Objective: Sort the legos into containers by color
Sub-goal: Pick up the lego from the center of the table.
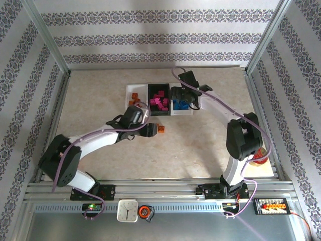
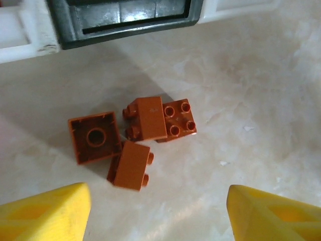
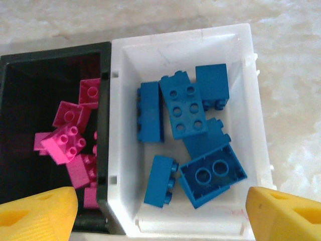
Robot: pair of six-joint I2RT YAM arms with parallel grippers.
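Hovering over orange legos [image 2: 135, 135], left gripper [image 2: 158, 213] spread, empty. We centre on nearest brick [image 2: 131, 164] just ahead, avoiding crowding neighbours. Right gripper [image 3: 160, 213] spread, empty, white container [image 3: 180, 36] below.

A beige marbled tabletop [image 1: 200, 145] spreads beneath me. Well behind me, past the aluminium frame rails [image 1: 165, 190], a small white clock [image 1: 127, 210] sits just beside an orange-and-black tape measure [image 1: 146, 212]. Striped patterned wallpaper [image 1: 150, 37] stands ahead of me.
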